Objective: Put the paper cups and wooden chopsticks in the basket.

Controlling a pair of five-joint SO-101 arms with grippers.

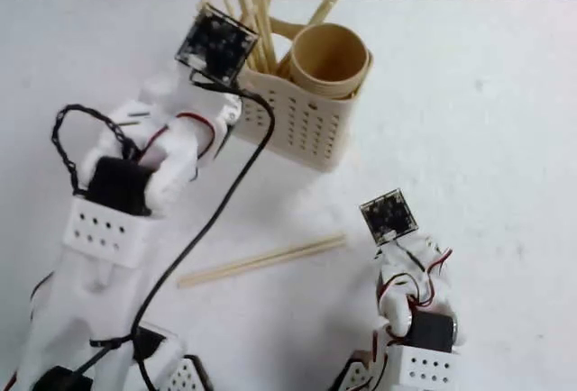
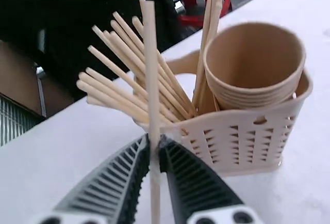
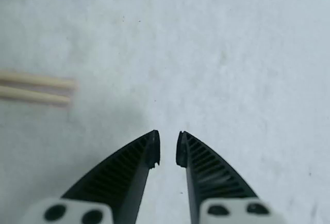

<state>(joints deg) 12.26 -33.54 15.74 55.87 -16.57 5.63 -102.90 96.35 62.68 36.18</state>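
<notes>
Left jaws clamp one upright chopstick (image 2: 150, 69) beside the basket (image 2: 242, 141); right jaws narrowly parted over table (image 3: 232, 53).

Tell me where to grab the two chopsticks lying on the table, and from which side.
Grip the two chopsticks near the end by the right gripper, from straight above, jaws across both sticks. They lie flat, side by side on the table, so a side approach likely finds no hold.

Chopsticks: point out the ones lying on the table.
The pair flat near the right gripper; the others stand in the basket, bar one chopstick clamped upright in the left gripper.
</notes>
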